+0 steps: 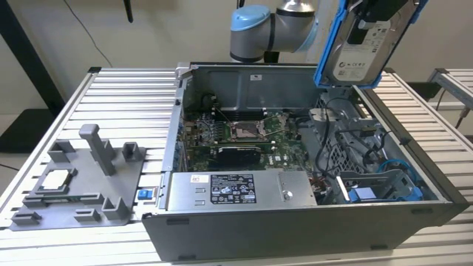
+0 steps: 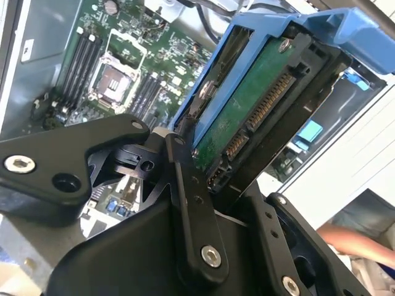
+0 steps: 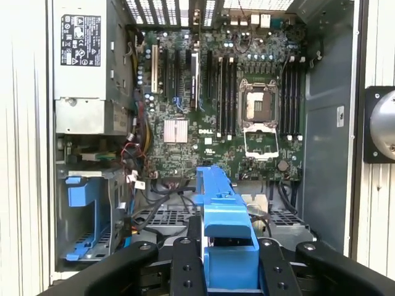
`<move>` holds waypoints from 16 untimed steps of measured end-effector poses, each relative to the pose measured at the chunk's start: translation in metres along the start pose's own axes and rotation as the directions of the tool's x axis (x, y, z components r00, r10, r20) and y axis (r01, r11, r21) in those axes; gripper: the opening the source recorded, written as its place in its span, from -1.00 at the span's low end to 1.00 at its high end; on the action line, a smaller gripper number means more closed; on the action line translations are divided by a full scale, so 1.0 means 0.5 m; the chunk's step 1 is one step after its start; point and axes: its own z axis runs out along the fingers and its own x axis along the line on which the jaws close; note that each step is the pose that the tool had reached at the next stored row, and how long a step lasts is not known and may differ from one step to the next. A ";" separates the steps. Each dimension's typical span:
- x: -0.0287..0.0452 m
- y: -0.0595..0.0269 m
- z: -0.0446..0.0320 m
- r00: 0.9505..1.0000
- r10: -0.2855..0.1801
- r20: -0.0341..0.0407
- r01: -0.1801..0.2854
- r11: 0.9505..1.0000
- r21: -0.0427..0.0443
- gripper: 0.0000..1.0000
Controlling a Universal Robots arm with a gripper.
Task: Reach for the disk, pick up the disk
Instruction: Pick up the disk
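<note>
- Grey fixture (image 1: 77, 185): lies on the slatted table (image 1: 126, 91) at the exterior view's left, well apart from the work. A small square silver chip (image 1: 55, 180) rests in one of its recesses.
- Computer case (image 1: 296, 221): stands open on the table, middle of the exterior view. The motherboard (image 1: 236, 136) is exposed, with the power supply (image 1: 236, 191) along the near wall and a blue plastic bracket (image 1: 380, 191) fixed at the near corner toward the exterior view's right.
- Disk (image 1: 362, 47): held in the air above the far corner of the case at the exterior view's right, clear of the case and tilted close to upright, its white label facing the camera. Blue rails run along its edges. The pickup appears done.
- Hand (image 2: 210, 166): pinches the disk; in the second wrist view a black finger (image 2: 185, 185) presses against the blue rail, with the green circuit-board side of the disk (image 2: 259, 92) just beside it. In the first wrist view the hand (image 3: 228, 271) brackets the blue rail (image 3: 225, 234) from both sides.
- Handling judgement: the disk is likely rigid and fairly dense for its bulk, and sensitive to shock. The plastic rails are the proper hold (they may flex a little under load); the bare circuit board and connector should take no pressure. Smooth plastic could slip if the pinch is loose.
- A person's arm (image 2: 345, 240) shows beyond the case in the second wrist view.
</note>
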 end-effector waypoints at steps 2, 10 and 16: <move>0.008 -0.003 0.000 1.000 0.000 0.001 0.000 1.000 0.000 -1.00; 0.036 -0.015 -0.001 1.000 0.000 0.004 0.000 1.000 -0.001 -1.00; 0.057 -0.023 -0.002 1.000 0.000 0.006 0.000 1.000 -0.001 -1.00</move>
